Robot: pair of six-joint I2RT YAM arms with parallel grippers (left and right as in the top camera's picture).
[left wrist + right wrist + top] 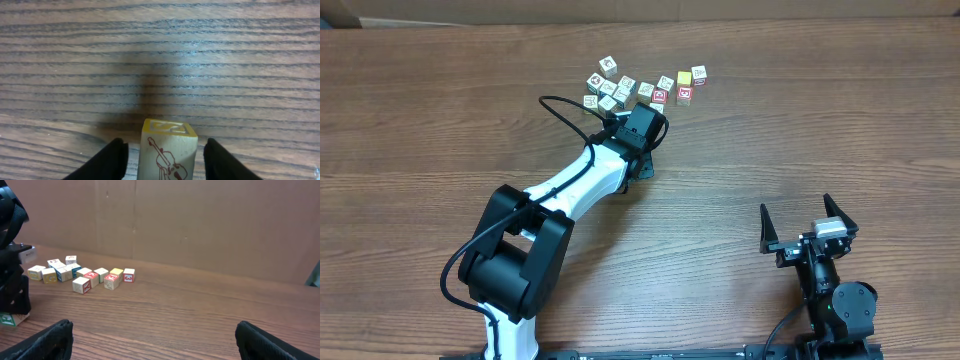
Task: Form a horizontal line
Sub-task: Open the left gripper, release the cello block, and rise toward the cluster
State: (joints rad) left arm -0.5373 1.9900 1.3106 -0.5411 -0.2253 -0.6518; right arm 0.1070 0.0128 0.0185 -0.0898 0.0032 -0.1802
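left end effector (164,156) straddles the violin cube (168,147), open, not pinching any more. guessing next: leave it there, move off to the other cubes. right end effector (798,212), lower right, sits wide open.

Obscured and cropped items.
In the left wrist view the bottom edge cuts off the violin cube (167,150) and both fingers (112,160) of the left claw (164,145). From overhead, the left arm (580,180) covers that claw, and the faces of the loose cubes (620,88) are too small to read.
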